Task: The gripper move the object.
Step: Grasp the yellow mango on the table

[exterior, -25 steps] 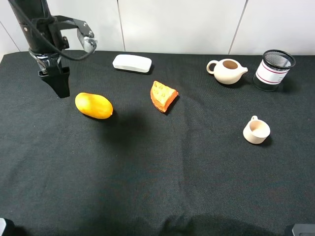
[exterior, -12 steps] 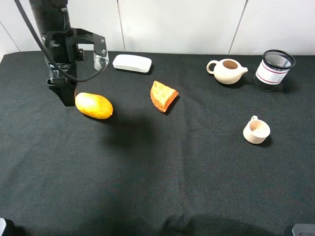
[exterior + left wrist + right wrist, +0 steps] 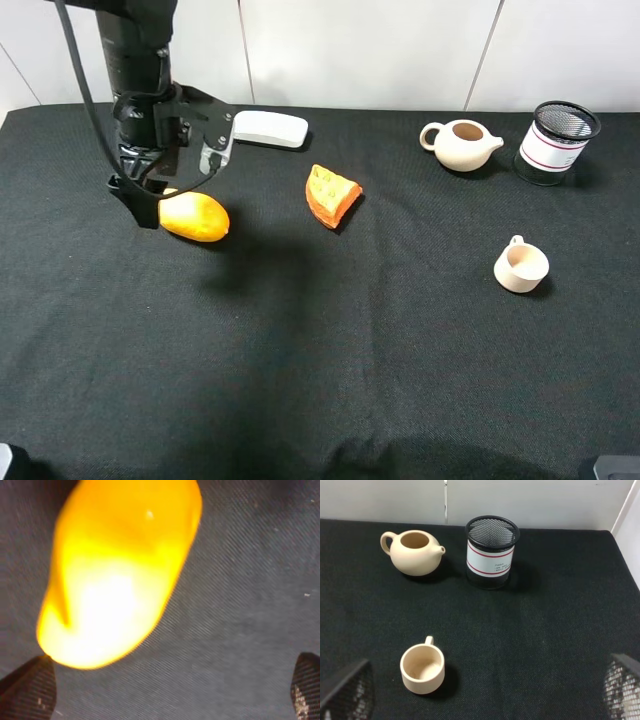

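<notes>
the left gripper (image 3: 167,692) is spread wide and holds nothing. one fingertip (image 3: 27,690) sits just beside the end of the mango (image 3: 195,217), the other well apart from it. the mango lies on the black cloth (image 3: 300,350) at the left, well apart from the orange wedge (image 3: 332,196). the right gripper (image 3: 482,695) is also spread wide, empty.

High camera: off the arms, looks steeply down from the front edge toward the white wall (image 3: 370,50). It takes in most of the black table (image 3: 320,350) from far off.

Left wrist camera: pointed down, very near the mango (image 3: 120,570), which fills about a third of the frame (blurred, overexposed). The high view shares it.

Right wrist camera: raised, tilted toward the wall, at mid-distance. It shares the teapot (image 3: 415,553), mesh pot (image 3: 491,552) and cup (image 3: 422,669) with the high view.
</notes>
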{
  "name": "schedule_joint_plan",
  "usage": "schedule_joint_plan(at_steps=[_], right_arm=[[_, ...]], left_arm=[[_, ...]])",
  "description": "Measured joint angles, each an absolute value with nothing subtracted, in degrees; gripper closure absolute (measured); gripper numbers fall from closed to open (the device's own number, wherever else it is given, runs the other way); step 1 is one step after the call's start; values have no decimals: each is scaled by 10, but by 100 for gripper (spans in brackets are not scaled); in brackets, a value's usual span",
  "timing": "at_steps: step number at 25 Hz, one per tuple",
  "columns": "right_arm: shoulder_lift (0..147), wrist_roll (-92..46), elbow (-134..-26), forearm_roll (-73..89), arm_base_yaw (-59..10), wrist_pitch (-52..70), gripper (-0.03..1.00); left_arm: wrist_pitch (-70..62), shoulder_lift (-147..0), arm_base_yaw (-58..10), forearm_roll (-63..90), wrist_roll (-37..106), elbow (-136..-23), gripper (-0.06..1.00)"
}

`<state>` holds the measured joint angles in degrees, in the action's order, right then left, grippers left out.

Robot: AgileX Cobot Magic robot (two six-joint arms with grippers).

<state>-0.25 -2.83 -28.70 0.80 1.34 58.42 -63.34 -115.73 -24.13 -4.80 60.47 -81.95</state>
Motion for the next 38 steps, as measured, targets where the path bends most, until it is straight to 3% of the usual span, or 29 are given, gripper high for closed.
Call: schedule_joint_plan(at_steps=[11, 38], right_arm=[[-3, -28, -287, 8, 13, 584, 27], [-3, -28, -287, 8, 13, 584, 27]], left_arm=[[-574, -1159, -243, -45, 692, -820, -5], [-526, -1248, -243, -19, 742, -818, -5]])
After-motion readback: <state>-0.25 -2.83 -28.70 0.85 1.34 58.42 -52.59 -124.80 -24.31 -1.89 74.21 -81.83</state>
